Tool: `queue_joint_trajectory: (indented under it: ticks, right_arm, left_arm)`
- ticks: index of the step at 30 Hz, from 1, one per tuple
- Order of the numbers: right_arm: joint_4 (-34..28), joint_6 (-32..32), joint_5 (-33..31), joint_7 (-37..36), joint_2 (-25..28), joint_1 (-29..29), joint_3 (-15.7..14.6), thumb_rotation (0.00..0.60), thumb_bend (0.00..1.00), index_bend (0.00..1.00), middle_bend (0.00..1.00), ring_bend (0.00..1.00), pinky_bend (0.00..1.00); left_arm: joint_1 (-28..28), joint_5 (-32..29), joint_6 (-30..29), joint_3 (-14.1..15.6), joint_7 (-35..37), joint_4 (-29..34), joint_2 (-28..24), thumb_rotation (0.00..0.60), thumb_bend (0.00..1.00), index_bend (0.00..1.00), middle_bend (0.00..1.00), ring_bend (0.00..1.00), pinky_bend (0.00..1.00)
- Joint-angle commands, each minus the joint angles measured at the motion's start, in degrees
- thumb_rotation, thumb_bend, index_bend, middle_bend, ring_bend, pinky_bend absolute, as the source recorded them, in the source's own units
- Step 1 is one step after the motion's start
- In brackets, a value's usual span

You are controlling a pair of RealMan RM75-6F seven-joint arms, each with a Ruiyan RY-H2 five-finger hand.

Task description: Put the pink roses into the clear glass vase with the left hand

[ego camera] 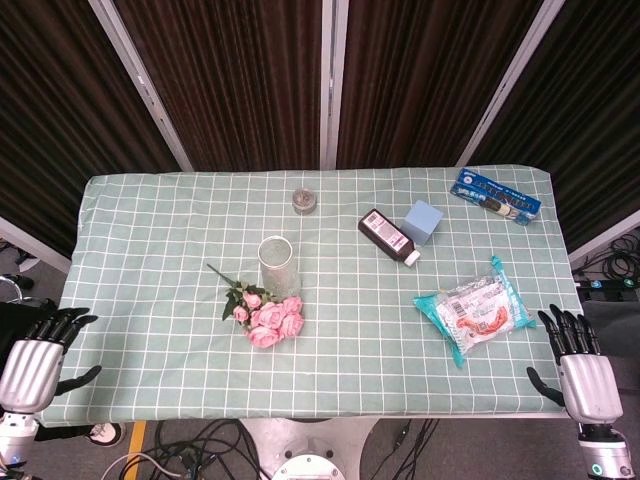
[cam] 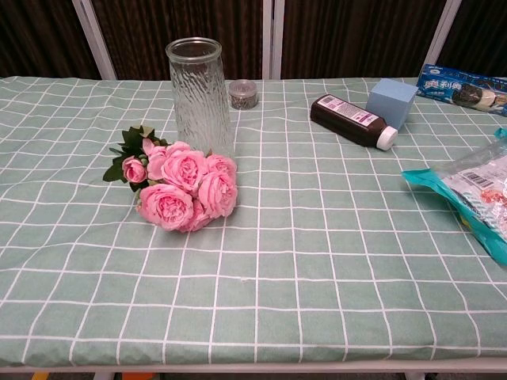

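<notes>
A bunch of pink roses (ego camera: 268,317) (cam: 184,186) with green leaves lies flat on the green checked tablecloth, blooms toward me. Just behind it stands the clear ribbed glass vase (ego camera: 278,264) (cam: 199,93), upright and empty. My left hand (ego camera: 38,359) hovers at the table's near left corner, fingers spread, holding nothing, well to the left of the roses. At the near right corner is my right hand (ego camera: 577,366), also spread and empty. Neither hand shows in the chest view.
A small round tin (ego camera: 304,201) (cam: 243,94) sits behind the vase. A dark bottle (ego camera: 388,236) (cam: 352,120) lies beside a blue box (ego camera: 423,221) (cam: 391,101). A snack bag (ego camera: 473,310) (cam: 475,199) lies right, a blue biscuit pack (ego camera: 495,195) (cam: 464,88) at the far right.
</notes>
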State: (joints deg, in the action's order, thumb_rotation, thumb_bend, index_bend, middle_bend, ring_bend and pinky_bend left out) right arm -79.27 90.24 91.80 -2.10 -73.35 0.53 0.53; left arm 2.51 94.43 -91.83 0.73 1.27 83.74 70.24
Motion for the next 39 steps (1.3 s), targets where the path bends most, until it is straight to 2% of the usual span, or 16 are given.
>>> queue_joint_trajectory:
  ticks: [1, 12, 19, 28, 33, 39]
  right_arm:
    - [0.1, 0.0, 0.0, -0.2, 0.0, 0.0, 0.0, 0.600, 0.17, 0.03, 0.01, 0.00, 0.00]
    - [-0.7, 0.7, 0.3, -0.1, 0.7, -0.3, 0.0, 0.600, 0.17, 0.03, 0.01, 0.00, 0.00]
    - [-2.2, -0.7, 0.2, 1.8, 1.7, 0.4, 0.0, 0.600, 0.17, 0.02, 0.01, 0.00, 0.00]
    - [-8.7, -0.1, 1.0, 6.0, 4.2, 0.5, 0.2, 0.600, 0.17, 0.02, 0.01, 0.00, 0.00]
    - [-9.9, 0.4, 1.0, 5.8, 5.2, 0.0, 0.0, 0.600, 0.17, 0.01, 0.01, 0.00, 0.00]
    - [-10.0, 1.3, 1.2, 4.9, 5.6, -0.7, -0.3, 0.600, 0.17, 0.01, 0.01, 0.00, 0.00]
  left_arm:
    - [0.0, 0.1, -0.1, 0.0, -0.1, 0.1, 0.0, 0.600, 0.10, 0.25, 0.20, 0.18, 0.26]
    - [0.4, 1.6, -0.6, 0.1, -0.9, 2.2, -1.2, 0.600, 0.10, 0.25, 0.20, 0.18, 0.26]
    - [3.6, 4.0, 2.4, 0.0, -1.1, 3.1, -2.1, 0.600, 0.10, 0.24, 0.20, 0.18, 0.26]
    - [10.8, 6.8, 10.5, -1.5, -7.3, 8.3, -1.8, 0.600, 0.10, 0.20, 0.18, 0.18, 0.25]
    - [15.7, 5.1, 17.5, -2.8, -6.1, 11.2, -1.0, 0.600, 0.10, 0.19, 0.16, 0.16, 0.25]
    - [20.8, 1.1, 26.0, -4.2, -8.0, 13.5, -0.5, 0.600, 0.10, 0.15, 0.12, 0.11, 0.24]
